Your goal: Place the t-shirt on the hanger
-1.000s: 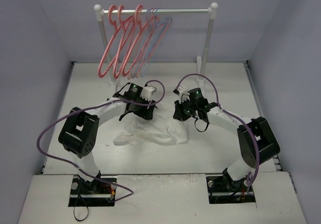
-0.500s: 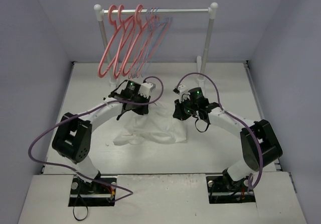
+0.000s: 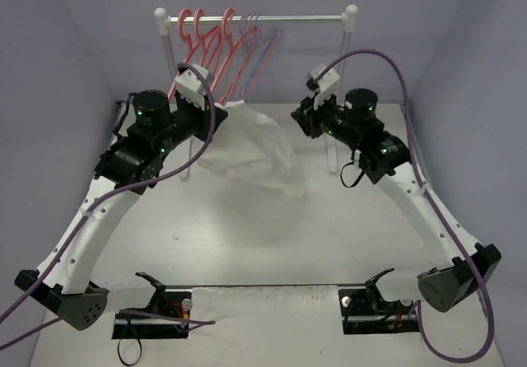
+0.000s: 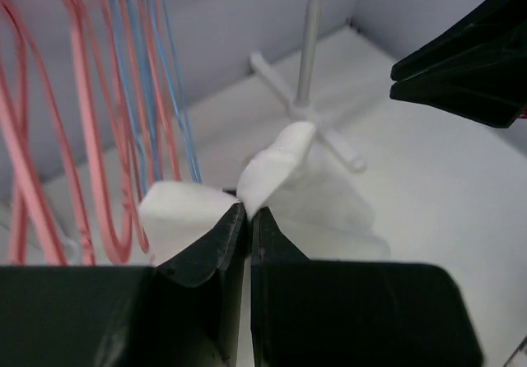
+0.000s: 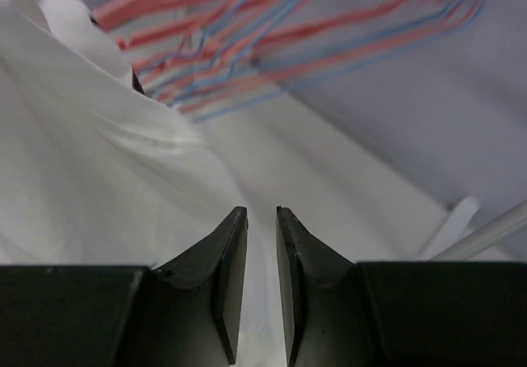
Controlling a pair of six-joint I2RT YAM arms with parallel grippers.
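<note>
Left claw (image 4: 247, 216) pinching t-shirt (image 3: 251, 145) edge, cloth hanging above bench (image 3: 247, 243), toward far edge, top just beside hangers. Right claw (image 5: 261, 219) slightly spread, empty (cloth just beyond tips). Blue hanger (image 3: 263, 44) on rail (image 3: 305, 18), far edge, beside pink hangers (image 3: 198, 46).

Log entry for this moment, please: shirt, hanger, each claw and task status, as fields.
shirt: white cloth t-shirt, hanging bunched above the table, beside the rack
left claw: left claw shut on the shirt's edge
right claw: right claw slightly open, empty, facing the shirt
hanger: thin light-blue triangular hanger on the white rail, next to thicker pink hangers
task status: shirt not yet on the hanger
</note>
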